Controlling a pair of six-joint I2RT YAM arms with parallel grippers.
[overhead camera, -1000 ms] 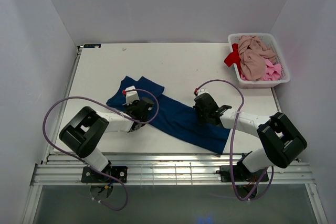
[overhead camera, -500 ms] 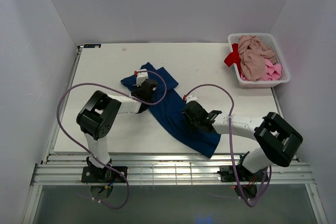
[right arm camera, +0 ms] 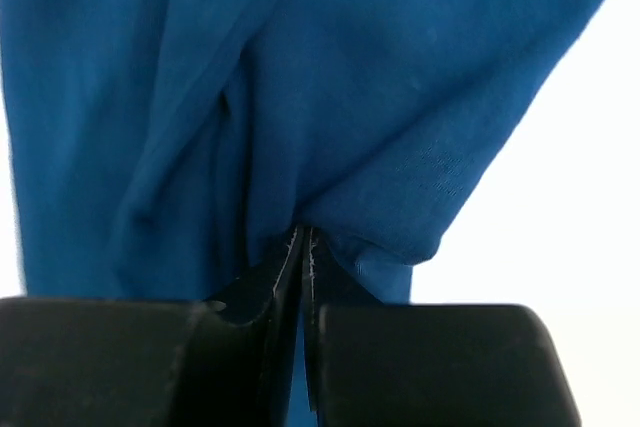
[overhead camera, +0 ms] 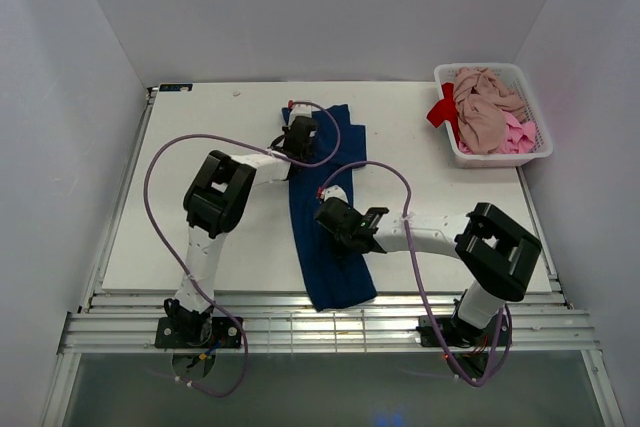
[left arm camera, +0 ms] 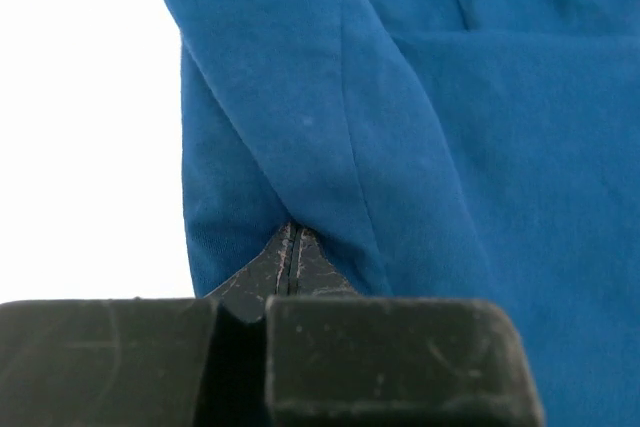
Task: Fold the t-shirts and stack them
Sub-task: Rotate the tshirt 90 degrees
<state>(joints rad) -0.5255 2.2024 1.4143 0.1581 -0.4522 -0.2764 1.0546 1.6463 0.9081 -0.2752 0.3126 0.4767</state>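
On the white tabletop (overhead camera: 200, 167), the left fingers (left arm camera: 283, 265) are pressed fully together on a raised pinch of the navy blue cotton t-shirt (overhead camera: 325, 207), at the left edge of its far end. The shirt lies as a long narrow strip from the far middle of the tabletop down to its near edge, with wrinkles and a loose flap showing in the wrist views. The right fingers (right arm camera: 297, 257) are also closed tight on a gathered fold, about halfway along the strip on its right side.

This looks like the spreading and squaring step of the first shirt, and the cross fold is not yet made. Next, both pinches probably need drawing apart to flatten the cloth before letting go.

At far right, the white slotted plastic basket (overhead camera: 446, 75) holds the dusty pink-beige t-shirt (overhead camera: 480, 107), red t-shirt (overhead camera: 441, 113) and bright pink t-shirt (overhead camera: 519, 136), unfolded.
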